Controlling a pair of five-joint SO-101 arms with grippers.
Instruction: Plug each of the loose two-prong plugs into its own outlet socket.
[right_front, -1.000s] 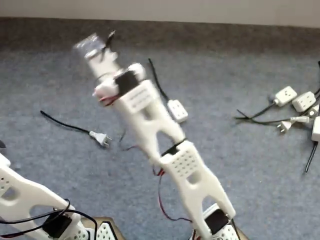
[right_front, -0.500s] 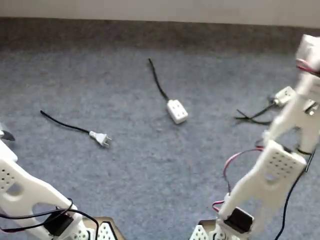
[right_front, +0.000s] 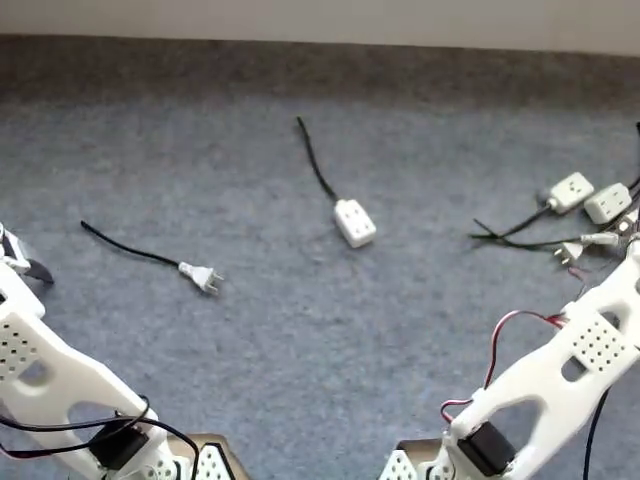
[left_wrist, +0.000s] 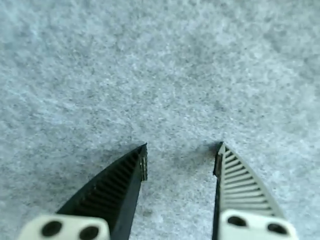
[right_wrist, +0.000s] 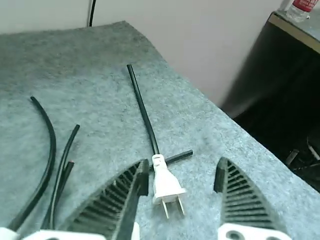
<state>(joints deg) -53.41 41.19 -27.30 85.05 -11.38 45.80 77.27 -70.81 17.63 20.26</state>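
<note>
**Q:** Left gripper (left_wrist: 181, 152), state?
**A:** Spread wide, holding nothing. Hangs over bare carpet (left_wrist: 160, 70).

**Q:** Right gripper (right_wrist: 182, 161)?
**A:** Likewise spread, clamped on nothing. Straddles a white plug (right_wrist: 167, 184) lying flat on the carpet, prongs toward the wrist camera, with a black cord (right_wrist: 142, 110) leading away.

**Q:** Plug position between the fingers?
**A:** Just beside the left finger (right_wrist: 117, 200); cannot tell whether touching. Clear of the right finger (right_wrist: 242, 192).

**Q:** Anything else beside it?
**A:** Loose cord ends (right_wrist: 50, 160) on the carpet to one side, apart from the plug.

**Q:** High view, layout?
**A:** Shows the left arm (right_front: 50, 375) at lower left and the right arm (right_front: 560, 375) at lower right. Places a left plug (right_front: 200, 275) left of centre on its own black cord, seated in nothing. Places a middle socket (right_front: 354, 222) near centre, well apart from that plug, with its cord toward the far side.

**Q:** And the right edge?
**A:** Groups a socket pair (right_front: 572, 189) side by side, with a right plug (right_front: 572, 252) nearer the arms, among crossed cords and seated in neither socket. Cannot match it with certainty to the plug under the right gripper.
</note>
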